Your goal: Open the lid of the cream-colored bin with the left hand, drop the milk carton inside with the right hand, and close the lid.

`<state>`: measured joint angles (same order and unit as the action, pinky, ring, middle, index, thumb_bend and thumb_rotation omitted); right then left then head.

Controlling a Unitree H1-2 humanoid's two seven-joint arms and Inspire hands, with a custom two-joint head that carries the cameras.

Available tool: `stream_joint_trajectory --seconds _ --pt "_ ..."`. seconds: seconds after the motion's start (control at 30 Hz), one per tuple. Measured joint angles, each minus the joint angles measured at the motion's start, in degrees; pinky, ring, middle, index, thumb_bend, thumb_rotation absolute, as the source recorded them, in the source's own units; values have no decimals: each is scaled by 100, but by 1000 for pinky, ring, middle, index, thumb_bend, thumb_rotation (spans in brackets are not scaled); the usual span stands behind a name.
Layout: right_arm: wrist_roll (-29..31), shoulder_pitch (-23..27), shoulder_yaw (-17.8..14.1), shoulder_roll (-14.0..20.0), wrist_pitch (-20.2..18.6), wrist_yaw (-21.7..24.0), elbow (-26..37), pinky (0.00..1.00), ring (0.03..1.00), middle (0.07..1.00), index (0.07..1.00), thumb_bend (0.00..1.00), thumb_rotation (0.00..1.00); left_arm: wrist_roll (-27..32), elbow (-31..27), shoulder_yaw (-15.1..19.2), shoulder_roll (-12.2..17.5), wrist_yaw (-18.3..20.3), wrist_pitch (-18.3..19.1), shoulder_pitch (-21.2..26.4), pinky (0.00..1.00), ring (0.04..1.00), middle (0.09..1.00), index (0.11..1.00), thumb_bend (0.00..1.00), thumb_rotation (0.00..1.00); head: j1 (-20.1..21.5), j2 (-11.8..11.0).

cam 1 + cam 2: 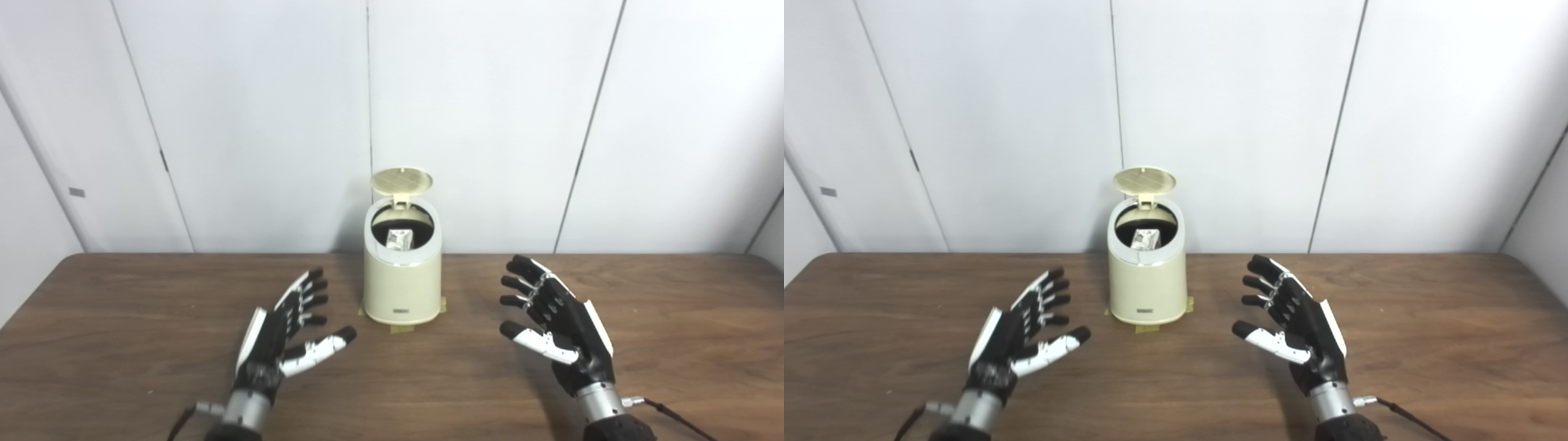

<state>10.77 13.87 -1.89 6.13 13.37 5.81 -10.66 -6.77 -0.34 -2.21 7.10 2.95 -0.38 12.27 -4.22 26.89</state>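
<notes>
The milk carton [401,239] already sits inside the cream-colored bin [402,288] at frame centre, lid [401,180] standing upright. I'd bring my left hand [283,334], fingers spread and empty, over the lid and tip it forward gently; the latch probably needs pressing. My right hand [558,327] waits, splayed and empty, above the surface [674,343].

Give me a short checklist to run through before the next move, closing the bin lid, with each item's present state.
1. Milk carton inside the bin: ok.
2. Carton sits below the rim, clear of the lid's path: cannot tell.
3. Lid open and upright at the back: ok, not yet closed.
4. Left hand open and holding nothing: ok.
5. Right hand open, carton released, apart from the bin: ok.
6. Bin upright on the table, tape at its base: ok.
</notes>
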Motion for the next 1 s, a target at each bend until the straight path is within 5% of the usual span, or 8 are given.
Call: stream_joint_trajectory --seconds 0.27,0.5,0.73,1.0 --pt "-231 1 -7 -28 -65 -20 22 626 740 807 799 800 251 -54 -101 -70 315 356 658 1547 832 962 980 991 934 292 -35 0" --pt "-461 0 -12 -68 -107 -93 39 608 727 791 785 800 251 -251 307 -338 197 444 877 2112 842 982 996 1000 962 297 0 -26" --pt "-440 1 -31 -83 -107 -102 22 601 710 782 779 794 249 -1020 803 -798 236 419 883 2696 997 1000 1000 1000 1000 355 9 -70" --pt "-591 1 -30 -119 -171 -144 78 595 691 753 750 781 224 -1651 1365 -1180 448 491 835 3242 931 1000 1000 979 990 349 44 -88"
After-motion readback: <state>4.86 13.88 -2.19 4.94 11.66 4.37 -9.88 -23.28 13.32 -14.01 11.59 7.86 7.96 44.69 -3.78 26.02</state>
